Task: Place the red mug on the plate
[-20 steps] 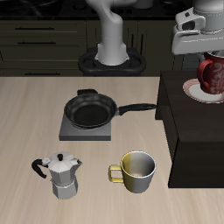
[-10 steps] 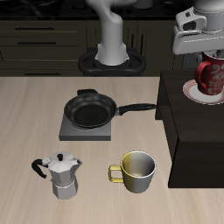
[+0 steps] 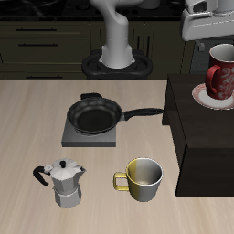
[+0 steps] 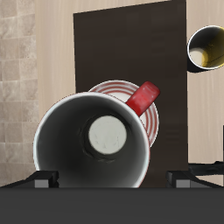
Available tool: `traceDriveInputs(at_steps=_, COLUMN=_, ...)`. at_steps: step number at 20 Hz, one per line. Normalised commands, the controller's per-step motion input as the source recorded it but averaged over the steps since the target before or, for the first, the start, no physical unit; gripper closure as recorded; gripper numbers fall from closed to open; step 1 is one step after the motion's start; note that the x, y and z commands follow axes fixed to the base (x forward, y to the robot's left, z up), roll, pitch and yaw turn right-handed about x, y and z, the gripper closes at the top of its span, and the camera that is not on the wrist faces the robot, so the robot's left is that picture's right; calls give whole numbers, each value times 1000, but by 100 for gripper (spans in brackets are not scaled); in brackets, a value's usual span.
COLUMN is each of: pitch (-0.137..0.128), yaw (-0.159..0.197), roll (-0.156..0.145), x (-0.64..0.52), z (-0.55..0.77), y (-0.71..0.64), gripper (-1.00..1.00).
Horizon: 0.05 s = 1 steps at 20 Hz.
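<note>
The red mug (image 3: 219, 71) with its white pattern stands upright on the plate (image 3: 203, 98), a white one with a pinkish-red ring, on top of the dark raised block. My gripper (image 3: 212, 37) hangs above the mug, open and clear of it, partly cut off by the frame's edge. In the wrist view I look straight down into the mug's grey inside (image 4: 107, 136). Its red handle (image 4: 144, 94) sticks out over the plate's rim (image 4: 106, 86). My gripper (image 4: 114, 180) has its fingertips (image 4: 39, 181) spread wide, with nothing between them.
A yellow-olive mug (image 3: 143, 179) and a silver moka pot (image 3: 62, 183) stand near the table's front edge. A black frying pan (image 3: 96, 114) sits on a grey stove plate (image 3: 75, 137) mid-table. The dark block (image 3: 196, 137) rises above the tabletop.
My gripper has let go of the red mug and risen straight up. The mug stays standing on the plate.
</note>
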Motion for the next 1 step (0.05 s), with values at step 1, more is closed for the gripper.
traceDriveInputs(at_steps=1, pitch=-59, yaw=31, roll=44, x=-243, z=305, y=-53, gripper=-100)
